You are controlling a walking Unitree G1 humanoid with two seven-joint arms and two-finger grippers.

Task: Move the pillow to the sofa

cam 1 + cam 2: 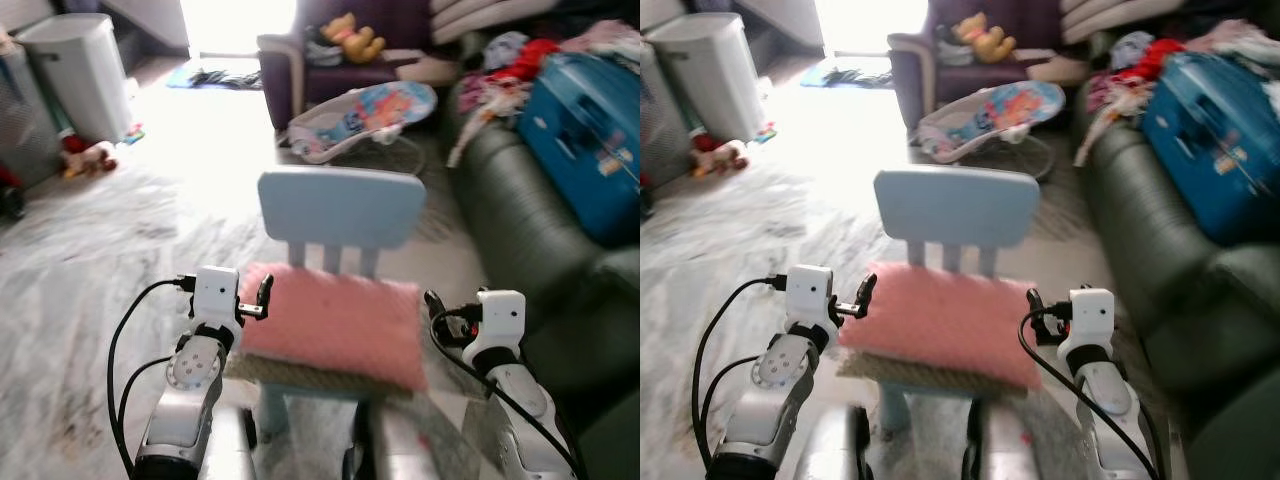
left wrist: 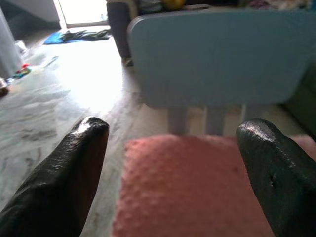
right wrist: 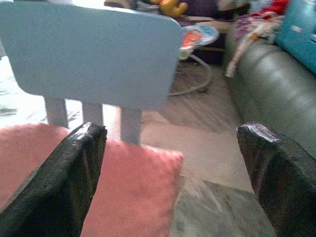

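A soft pink rectangular pillow (image 1: 335, 322) lies flat on the seat of a small pale-blue plastic child's chair (image 1: 340, 205); it rests on a thin tan woven mat (image 1: 310, 377) whose front edge shows below it. The pillow's right end overhangs the seat toward the dark green leather sofa (image 1: 530, 240), which runs along the robot's right, near the chair but apart from it; a strip of bare marble floor (image 1: 90, 260) separates them. On the sofa's far cushions sit a large blue hard-shell suitcase (image 1: 585, 140) and a heap of mixed clothing (image 1: 510, 60); the nearer cushion beside the chair looks bare. To the chair's left the floor is open and brightly lit as far as a grey lidded bin (image 1: 75, 70). Beyond the chair stand a patterned baby bouncer (image 1: 365, 115) and a purple armchair (image 1: 330, 50) holding a yellow soft toy (image 1: 352, 38).

The left gripper (image 2: 173, 143) is raised at the pillow's left end, well above its top surface; its black fingers (image 2: 64, 173) stand widely parted, gripping nothing. The right gripper (image 3: 170, 148) is held at the pillow's right end, just beside the edge; its fingers (image 3: 59, 177) are likewise spread wide and hold nothing; one lies over the pillow's corner, the other over the floor toward the sofa. Both forearms extend forward from below, flanking the chair.
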